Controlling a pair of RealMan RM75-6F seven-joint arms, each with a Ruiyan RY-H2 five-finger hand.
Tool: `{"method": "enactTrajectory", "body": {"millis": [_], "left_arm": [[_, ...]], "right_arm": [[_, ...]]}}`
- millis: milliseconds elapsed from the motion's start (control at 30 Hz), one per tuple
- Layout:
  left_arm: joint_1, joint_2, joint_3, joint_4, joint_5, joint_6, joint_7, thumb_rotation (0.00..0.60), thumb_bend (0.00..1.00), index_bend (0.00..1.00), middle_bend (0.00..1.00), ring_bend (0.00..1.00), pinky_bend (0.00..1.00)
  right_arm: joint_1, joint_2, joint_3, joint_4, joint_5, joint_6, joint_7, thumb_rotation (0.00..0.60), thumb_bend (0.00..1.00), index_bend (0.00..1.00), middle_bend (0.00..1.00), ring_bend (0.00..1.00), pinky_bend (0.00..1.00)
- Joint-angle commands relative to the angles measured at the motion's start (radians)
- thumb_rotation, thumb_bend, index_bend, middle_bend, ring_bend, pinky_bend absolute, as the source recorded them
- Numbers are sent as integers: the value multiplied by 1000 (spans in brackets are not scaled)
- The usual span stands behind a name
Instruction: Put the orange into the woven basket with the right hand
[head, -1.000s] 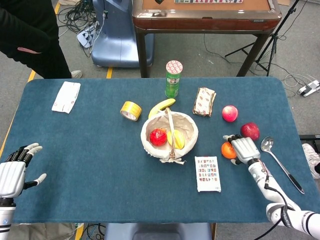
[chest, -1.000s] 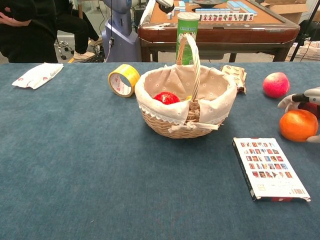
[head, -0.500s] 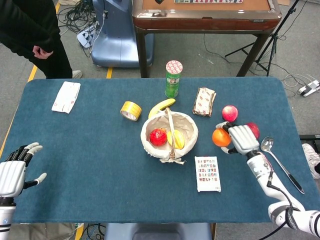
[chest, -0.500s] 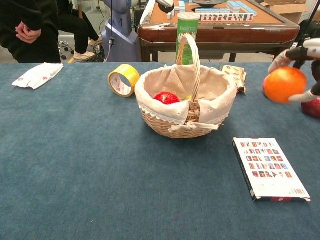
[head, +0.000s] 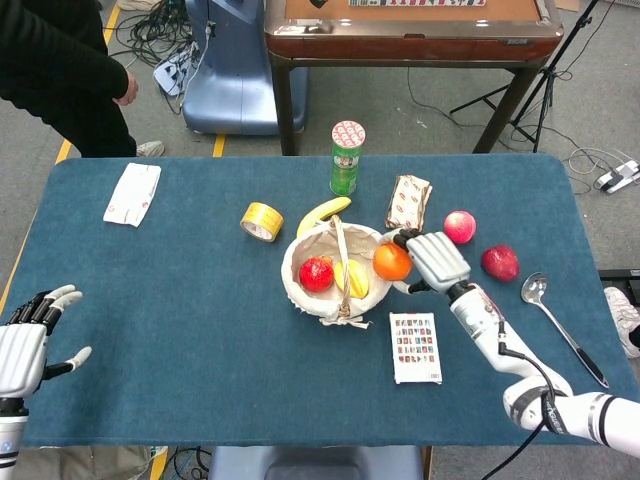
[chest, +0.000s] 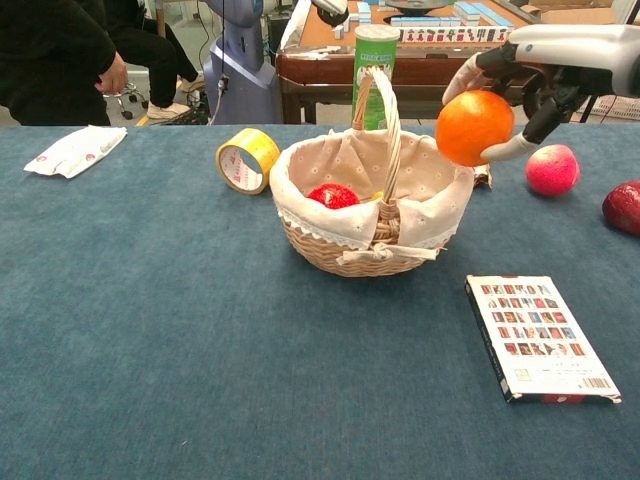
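One orange (chest: 474, 127) gripped in right hand (chest: 540, 62), above basket (chest: 345, 245) rim

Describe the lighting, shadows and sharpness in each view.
Head view: even overhead light, soft short shadows beside the woven basket, no glare; the orange and right hand look sharp. Chest view: the near table cloth is sharp, the orange crisp, and the background room looks softer and brighter.
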Motion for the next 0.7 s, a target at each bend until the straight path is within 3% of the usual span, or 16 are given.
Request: {"method": "enactTrajectory", "body": {"millis": [33, 233, 467, 700], "left_arm": [[4, 5, 2, -2, 2, 3, -6, 600, 171, 278, 195, 172, 232], [3, 7, 2, -5, 3, -1, -5, 600, 171, 279, 195, 172, 226], [-5, 6, -2, -3, 0, -13, -5, 600, 171, 278, 195, 172, 226], [-3, 8, -4, 11, -3, -12, -16, 600, 171, 278, 195, 173, 226]], "right_arm": [[26, -11, 1, -8, 44, -33, -15, 600, 323, 206, 219, 226, 552], [48, -7, -8, 0, 68, -59, 2, 600, 319, 115, 171, 142, 467], [32, 19, -23, -12, 41, -29, 31, 600, 320, 98, 160, 128, 446], [-104, 119, -89, -57, -56, 149, 39, 600, 320, 98, 173, 132, 442]]}}
